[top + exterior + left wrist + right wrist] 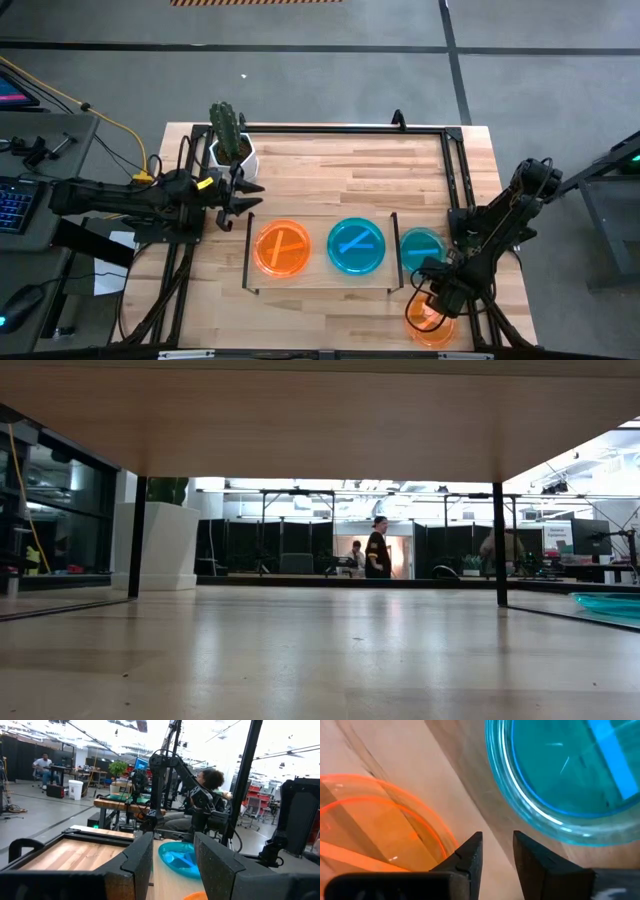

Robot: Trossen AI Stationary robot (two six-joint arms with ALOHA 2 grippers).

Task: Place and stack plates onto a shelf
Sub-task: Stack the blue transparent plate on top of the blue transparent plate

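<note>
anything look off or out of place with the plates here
Nothing is spilled or damaged. Two plates sit flat on the shelf: an orange plate and a teal plate. Two remain on the table: another teal plate and another orange plate under the right gripper.

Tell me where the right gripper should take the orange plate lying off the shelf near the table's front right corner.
Probably by the rim, coming from above. The orange plate lies flat on the table beside a teal plate, so only its thin raised edge offers a pinch. The right gripper hovers open at that rim; one finger inside and one outside looks best.
</note>
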